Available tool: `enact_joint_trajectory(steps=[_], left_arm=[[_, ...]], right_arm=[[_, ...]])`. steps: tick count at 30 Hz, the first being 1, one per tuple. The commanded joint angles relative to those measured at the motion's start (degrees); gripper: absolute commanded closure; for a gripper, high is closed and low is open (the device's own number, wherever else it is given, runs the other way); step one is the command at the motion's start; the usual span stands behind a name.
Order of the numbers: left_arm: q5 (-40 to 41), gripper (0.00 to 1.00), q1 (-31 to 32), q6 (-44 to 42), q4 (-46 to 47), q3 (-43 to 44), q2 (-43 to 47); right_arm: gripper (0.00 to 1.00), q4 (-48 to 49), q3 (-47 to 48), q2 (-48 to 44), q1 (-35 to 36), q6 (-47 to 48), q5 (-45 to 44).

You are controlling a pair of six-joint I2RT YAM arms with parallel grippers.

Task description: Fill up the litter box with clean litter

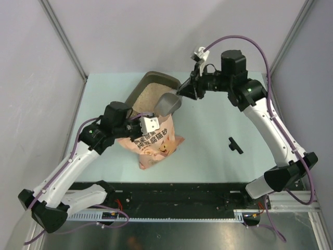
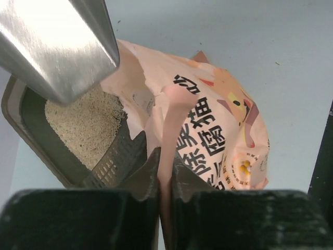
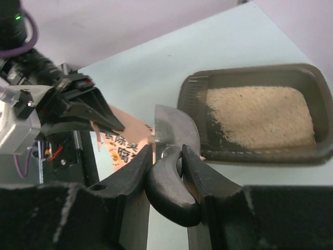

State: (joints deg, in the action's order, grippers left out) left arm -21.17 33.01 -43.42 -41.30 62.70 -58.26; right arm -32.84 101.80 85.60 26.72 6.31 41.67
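Nearest the near edge of the desk [image 1: 218,130], my left pincer [image 2: 165,172] pinches the floppy top lip of the pink bag [image 2: 218,120]. I judge that thin film would sag if released. Beyond it, my right pincer [image 3: 166,156] is clamped on the handle of the metal scoop [image 3: 174,127], which hangs between bag and box. Toward the far edge lies the litter box [image 3: 250,70], partly covered with litter [image 3: 257,112]. The grains look loose, light and easily spilled, best carried level in the scoop.
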Motion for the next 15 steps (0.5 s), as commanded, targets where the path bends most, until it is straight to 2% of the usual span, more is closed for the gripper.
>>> enact_joint_trajectory(steps=[1, 2, 8, 15], left_arm=[[-3.26, 0.97, 0.38, 1.05, 0.34, 2.61, 2.09], [-3.44, 1.0, 0.3, 1.14, 0.43, 2.69, 2.53], [-2.83, 1.0, 0.56, 1.85, 1.83, 3.05, 3.59], [4.82, 1.0, 4.25, 2.72, 3.94, 3.04, 3.59]], right_arm=[[1.0, -2.22, 4.28, 3.16, 2.98, 6.78, 0.08], [1.0, -3.53, 4.98, 3.86, 3.33, 8.27, -0.18], [1.0, -7.41, 9.2, 7.56, 3.43, 13.02, -0.8], [1.0, -9.7, 8.86, 6.95, 3.51, 16.89, -2.03]])
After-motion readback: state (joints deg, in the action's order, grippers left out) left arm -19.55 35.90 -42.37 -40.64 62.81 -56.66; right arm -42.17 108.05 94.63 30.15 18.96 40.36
